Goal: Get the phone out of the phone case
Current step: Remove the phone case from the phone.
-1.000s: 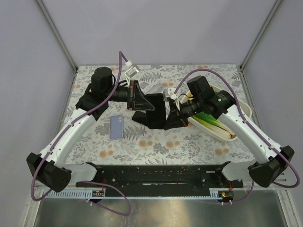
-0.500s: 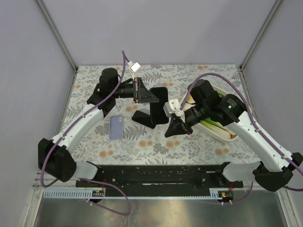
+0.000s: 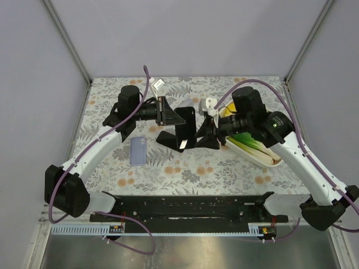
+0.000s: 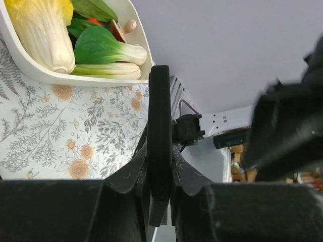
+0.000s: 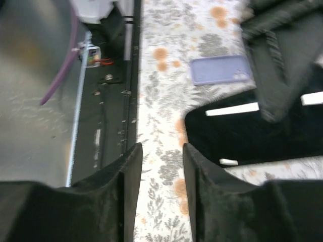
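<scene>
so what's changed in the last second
The right hand shifted a little and is now beside the thin black slab with jaws opened, empty. The left hand still grips the slab; the lilac rectangular case has not moved.

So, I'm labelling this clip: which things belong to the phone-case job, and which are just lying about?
Job: black phone (cased or not, I cannot tell), clamped edge-on by the left gripper; right gripper, open, near it.
Lying about: bowl of vegetables; lilac case, lying flat, untouched.
</scene>
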Controlling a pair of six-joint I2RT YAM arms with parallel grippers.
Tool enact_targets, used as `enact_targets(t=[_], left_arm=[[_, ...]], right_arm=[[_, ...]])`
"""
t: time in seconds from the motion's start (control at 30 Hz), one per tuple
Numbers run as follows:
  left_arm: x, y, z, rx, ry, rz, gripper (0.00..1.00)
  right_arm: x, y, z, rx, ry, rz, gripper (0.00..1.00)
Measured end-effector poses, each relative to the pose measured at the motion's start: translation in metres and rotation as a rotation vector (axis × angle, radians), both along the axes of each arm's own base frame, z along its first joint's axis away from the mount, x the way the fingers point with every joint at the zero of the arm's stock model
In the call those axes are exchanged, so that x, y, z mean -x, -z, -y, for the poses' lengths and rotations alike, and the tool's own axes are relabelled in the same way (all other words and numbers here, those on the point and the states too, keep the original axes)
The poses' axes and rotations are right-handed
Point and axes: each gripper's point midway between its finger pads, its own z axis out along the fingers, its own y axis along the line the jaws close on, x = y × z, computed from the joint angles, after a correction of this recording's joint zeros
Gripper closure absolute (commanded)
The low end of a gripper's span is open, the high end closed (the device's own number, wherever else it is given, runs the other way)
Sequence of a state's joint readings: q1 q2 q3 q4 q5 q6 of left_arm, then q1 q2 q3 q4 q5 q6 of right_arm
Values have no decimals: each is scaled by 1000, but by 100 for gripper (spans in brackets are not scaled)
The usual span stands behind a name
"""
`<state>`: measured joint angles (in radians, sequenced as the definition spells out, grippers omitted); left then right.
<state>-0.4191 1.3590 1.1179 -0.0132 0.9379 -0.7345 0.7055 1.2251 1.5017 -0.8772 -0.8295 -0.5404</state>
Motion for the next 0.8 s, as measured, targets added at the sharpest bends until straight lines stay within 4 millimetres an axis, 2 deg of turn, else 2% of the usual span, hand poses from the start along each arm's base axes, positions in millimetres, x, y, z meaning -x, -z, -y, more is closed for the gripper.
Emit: enact_targets(t=[0.13,0.2,0.23,0.27,0.5,0.8], left_arm=[[11,-13,-7,7,42,104,100],[19,-23,-9,21,78,160,100],[22,-27,-10,27,96,187,100],[26,-32,-10,34,116,209,100],[53,-49,-14,83,264,310,100],[55,-57,-14,98,286,364,100]], right_arm=[[-36,-2,10,-39,170,-81,34],[-47,-4,13,-63,220,-119,25],[-50,-4,14,-71,236,-142,17],[-51,-3,14,-77,240,-157,15],[-43,11,3,-89,168,-319,13],[-33,29,-8,-106,65,-455,19]])
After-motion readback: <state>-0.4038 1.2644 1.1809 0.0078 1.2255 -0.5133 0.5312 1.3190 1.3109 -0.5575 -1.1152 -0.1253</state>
